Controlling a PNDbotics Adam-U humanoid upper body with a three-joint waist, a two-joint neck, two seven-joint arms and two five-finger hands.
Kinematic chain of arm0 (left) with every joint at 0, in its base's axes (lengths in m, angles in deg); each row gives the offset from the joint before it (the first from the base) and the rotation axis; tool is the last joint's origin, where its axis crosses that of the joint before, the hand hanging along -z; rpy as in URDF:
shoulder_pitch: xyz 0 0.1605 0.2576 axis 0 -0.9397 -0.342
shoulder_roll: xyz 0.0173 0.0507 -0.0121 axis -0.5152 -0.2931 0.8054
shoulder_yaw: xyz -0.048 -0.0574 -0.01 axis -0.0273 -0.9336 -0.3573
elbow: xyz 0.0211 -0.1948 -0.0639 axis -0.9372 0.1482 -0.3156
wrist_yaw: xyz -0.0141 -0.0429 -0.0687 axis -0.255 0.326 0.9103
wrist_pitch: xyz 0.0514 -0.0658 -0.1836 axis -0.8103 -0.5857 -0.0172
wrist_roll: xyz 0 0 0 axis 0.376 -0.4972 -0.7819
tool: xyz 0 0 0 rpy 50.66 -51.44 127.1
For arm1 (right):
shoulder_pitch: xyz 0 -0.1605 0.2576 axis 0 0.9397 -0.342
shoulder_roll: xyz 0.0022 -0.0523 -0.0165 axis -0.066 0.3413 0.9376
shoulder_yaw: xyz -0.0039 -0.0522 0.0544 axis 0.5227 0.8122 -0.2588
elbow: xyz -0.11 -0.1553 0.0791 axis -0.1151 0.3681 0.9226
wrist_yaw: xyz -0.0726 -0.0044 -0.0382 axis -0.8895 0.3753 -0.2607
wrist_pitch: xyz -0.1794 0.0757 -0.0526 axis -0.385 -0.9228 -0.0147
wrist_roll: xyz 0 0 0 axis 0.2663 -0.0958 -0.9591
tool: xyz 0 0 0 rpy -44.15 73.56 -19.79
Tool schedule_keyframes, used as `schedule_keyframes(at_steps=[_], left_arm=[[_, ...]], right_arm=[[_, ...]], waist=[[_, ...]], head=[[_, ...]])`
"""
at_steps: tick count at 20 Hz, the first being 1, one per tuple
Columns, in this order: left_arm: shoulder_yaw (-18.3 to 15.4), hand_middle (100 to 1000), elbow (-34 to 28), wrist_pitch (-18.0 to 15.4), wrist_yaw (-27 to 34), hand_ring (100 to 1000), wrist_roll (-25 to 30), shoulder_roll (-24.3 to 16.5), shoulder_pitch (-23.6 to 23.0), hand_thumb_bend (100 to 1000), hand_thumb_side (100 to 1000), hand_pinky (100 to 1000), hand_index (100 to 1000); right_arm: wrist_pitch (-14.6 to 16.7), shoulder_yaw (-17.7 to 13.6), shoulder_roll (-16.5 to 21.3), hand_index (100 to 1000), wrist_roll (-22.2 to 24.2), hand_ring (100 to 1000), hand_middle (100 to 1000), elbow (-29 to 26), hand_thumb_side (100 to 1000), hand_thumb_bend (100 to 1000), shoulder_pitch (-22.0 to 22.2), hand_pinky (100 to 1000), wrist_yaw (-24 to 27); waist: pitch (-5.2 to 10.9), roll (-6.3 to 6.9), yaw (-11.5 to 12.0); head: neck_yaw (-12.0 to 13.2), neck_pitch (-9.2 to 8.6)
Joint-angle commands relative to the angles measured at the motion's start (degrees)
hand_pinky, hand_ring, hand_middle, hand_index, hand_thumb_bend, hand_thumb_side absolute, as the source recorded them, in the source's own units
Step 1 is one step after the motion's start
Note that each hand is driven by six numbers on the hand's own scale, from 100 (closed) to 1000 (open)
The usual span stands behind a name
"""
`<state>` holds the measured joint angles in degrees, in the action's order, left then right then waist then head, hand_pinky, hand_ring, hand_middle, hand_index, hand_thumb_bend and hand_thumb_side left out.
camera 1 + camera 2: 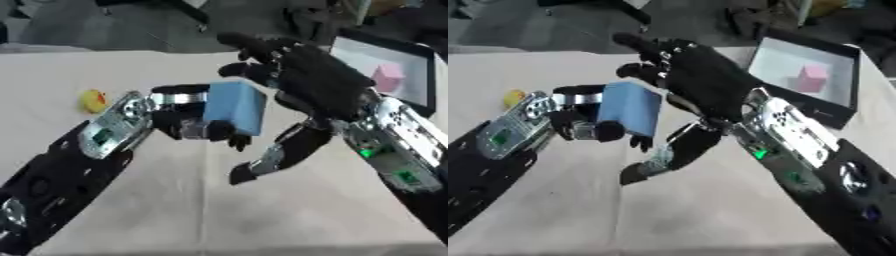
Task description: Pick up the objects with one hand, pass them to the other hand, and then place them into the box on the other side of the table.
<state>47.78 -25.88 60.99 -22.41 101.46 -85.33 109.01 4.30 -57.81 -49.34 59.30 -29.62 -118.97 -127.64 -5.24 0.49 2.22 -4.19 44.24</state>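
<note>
Left eye view: the left hand [188, 122] holds a blue block [234, 107] above the tabletop [262, 215], fingers curled round it.

Right eye view: the right hand [702, 82], fingers spread wide, is beside the block; a pink cube [812, 77] lies in the box [843, 116].

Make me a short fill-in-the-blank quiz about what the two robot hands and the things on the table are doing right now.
1. The blue block is held by the robot's ____ hand.
2. The right hand is ____, fingers spread beside the block.
3. The pink cube lies inside the ____.
4. On the table at far left lies a small ____ object.

Missing words: left; open; box; yellow
</note>
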Motion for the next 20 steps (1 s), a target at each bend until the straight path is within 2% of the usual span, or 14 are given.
schedule_keyframes(at_steps=[1,3,9,12,18,20], left_arm=[[-0.59,387,-1.23,-2.45,0.37,531,2.75,-0.41,1.40,100,738,646,618],[-0.57,388,-1.24,-2.41,0.36,532,2.75,-0.40,1.40,100,738,647,619],[-0.62,388,-0.95,-2.57,0.03,532,2.75,-0.38,1.31,100,738,647,619],[-0.64,388,-0.69,-2.82,-0.23,532,2.75,-0.32,1.25,100,740,647,619],[-0.57,388,-0.66,-2.93,-0.23,533,2.75,-0.20,1.26,100,735,647,619],[-0.60,388,-0.73,-2.84,-0.12,533,2.75,-0.19,1.29,100,732,648,620]], right_arm=[[0.15,-0.82,1.27,843,0.30,795,1000,-0.29,987,868,-0.64,742,-0.24],[0.22,-0.84,1.21,836,0.20,793,1000,-0.29,974,805,-0.69,739,-0.28],[0.33,-0.95,1.15,820,-0.20,791,1000,-0.29,952,702,-0.79,737,-0.44],[0.34,-0.95,1.12,805,-0.38,789,1000,-0.29,931,610,-0.82,737,-0.58],[0.37,-0.94,1.13,761,-0.13,787,1000,-0.29,835,230,-0.81,752,-1.15],[0.36,-0.96,1.13,754,0.02,787,1000,-0.29,813,152,-0.82,753,-1.27]], waist=[[0.61,-0.01,0.03],[0.61,0.00,-0.01],[0.58,0.02,-0.10],[0.56,0.06,-0.11],[0.57,0.07,-0.17],[0.57,0.08,-0.18]], head=[[-0.08,-0.12],[-0.09,-0.12],[-0.07,-0.12],[-0.09,-0.12],[-0.10,-0.12],[-0.08,-0.12]])
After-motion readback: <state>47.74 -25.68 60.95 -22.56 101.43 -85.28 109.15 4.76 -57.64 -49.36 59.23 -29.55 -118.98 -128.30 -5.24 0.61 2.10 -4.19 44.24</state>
